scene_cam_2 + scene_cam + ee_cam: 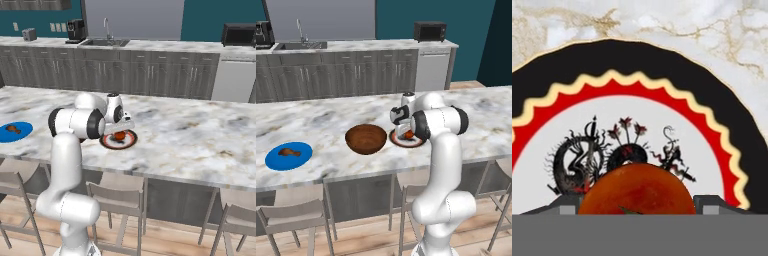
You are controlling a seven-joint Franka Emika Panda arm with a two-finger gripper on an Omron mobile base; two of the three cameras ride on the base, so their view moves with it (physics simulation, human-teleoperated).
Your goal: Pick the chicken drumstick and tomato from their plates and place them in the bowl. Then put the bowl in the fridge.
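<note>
The marble-topped bench [331,122] carries everything, and the brown wooden bowl [366,138] serves as the landmark near its front edge. Just to the right of the bowl, as the left base view shows it, lies the smaller plate [417,143] with a dark rim, a red zigzag band and a pale centre painted with dark figures. The tomato [637,189] sits on that plate, and the gripper [637,209] is lowered over it so that one finger stands on either side of the fruit. The jaws are spread about the tomato's width; whether the fingers already press on it cannot be told from the pictures. From the right base view the gripper [120,131] hangs directly above the tomato [119,135] and its plate [118,142]. Well to the left of the bowl, near the same front edge, lies the bright blue plate [289,156], and the reddish-brown chicken drumstick [287,151] rests on it. The bowl holds nothing that can be seen. Beyond the bowl, across the room, a grey cabinet run bears a sink [300,45] and a dark microwave [429,31].
</note>
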